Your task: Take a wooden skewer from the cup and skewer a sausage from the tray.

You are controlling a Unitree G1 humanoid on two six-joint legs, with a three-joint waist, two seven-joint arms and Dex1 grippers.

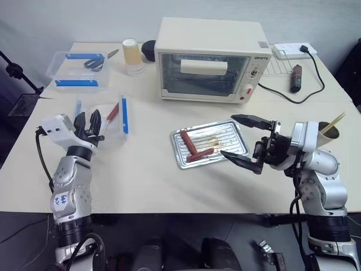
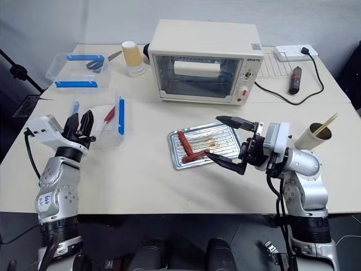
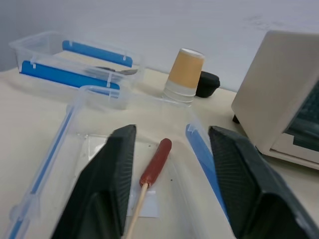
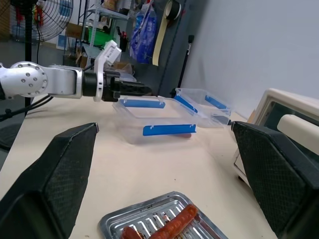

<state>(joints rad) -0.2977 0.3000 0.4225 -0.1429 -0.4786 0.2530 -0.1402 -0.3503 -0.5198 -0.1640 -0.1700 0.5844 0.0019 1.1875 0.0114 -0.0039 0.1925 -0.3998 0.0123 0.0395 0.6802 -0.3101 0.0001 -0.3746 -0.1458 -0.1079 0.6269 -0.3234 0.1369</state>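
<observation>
Jaws on both your arms stand apart and empty: your left gripper (image 1: pixel 89 122) hangs over the clear box (image 1: pixel 114 137) where a skewered sausage (image 3: pixel 155 161) lies, your right gripper (image 1: pixel 243 141) beside the tray (image 1: pixel 237 140).

A shiny silver metal tray (image 1: pixel 240 142) with a ridged floor sits on a smooth, matt cream table (image 1: pixel 152 180), holding smooth, slightly glossy reddish-brown sausages (image 1: pixel 190 143). Clear glossy plastic boxes (image 1: pixel 79 70) carry solid blue plastic clips, and the tan cup (image 1: pixel 329 134) looks like matt paper with pale wooden skewers (image 1: pixel 333 122) in it. The toaster oven (image 1: pixel 211 59) has a smooth cream shell and a reflective glass door.
</observation>
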